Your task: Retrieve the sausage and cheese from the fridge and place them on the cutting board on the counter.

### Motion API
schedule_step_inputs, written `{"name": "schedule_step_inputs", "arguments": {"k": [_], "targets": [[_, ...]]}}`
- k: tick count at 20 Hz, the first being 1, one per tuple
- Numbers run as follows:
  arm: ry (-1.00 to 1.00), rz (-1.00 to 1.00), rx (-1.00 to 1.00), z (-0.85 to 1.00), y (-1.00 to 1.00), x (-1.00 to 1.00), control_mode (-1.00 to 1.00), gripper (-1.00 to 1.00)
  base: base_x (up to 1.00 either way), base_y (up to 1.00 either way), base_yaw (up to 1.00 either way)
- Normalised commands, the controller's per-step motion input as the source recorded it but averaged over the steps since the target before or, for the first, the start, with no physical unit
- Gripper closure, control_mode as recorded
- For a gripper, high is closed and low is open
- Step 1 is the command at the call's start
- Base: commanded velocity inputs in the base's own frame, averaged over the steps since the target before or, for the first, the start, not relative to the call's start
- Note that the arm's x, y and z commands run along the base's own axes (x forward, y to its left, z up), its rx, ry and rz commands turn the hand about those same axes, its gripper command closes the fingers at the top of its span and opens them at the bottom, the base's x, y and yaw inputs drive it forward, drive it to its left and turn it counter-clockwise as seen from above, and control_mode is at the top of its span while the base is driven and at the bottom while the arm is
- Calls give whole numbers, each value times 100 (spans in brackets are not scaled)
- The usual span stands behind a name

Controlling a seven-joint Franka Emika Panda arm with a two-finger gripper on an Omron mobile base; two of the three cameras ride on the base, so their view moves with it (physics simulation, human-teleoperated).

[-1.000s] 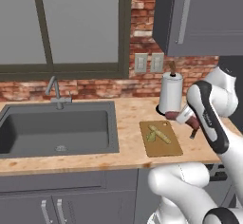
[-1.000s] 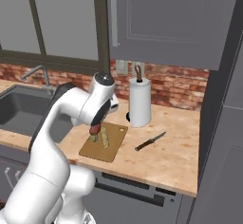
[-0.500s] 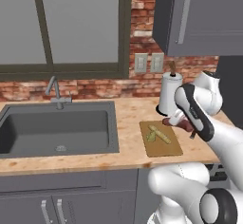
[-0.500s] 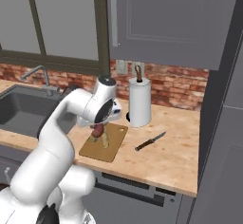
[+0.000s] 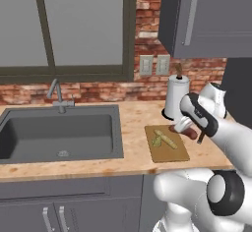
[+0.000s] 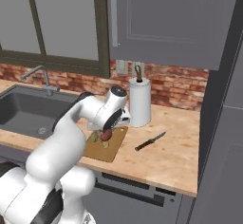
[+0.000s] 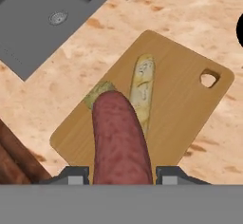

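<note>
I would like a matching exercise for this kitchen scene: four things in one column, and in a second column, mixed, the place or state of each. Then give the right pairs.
Things:
1. sausage
2. cheese
3. knife
4. paper towel roll

Places or states:
A. lies flat on the cutting board
B. stands upright on the counter near the brick wall
C. held in the gripper, above the board
D. lies on the bare counter, to the right of the board

Pairs: 1-C, 2-A, 3-D, 4-B
</note>
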Motion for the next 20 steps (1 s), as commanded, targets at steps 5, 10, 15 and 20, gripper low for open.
{"name": "schedule_step_inputs", "arguments": {"k": [5,10,15,20], "targets": [[0,0,7,-24,-9,49,-100,100,0,0,0],[3,0,8,-17,-5,51,-100,100,0,0,0],[0,0,4,-33,-2,33,-100,100,0,0,0],[0,0,1,-39,-2,17,-100,100,0,0,0]]}}
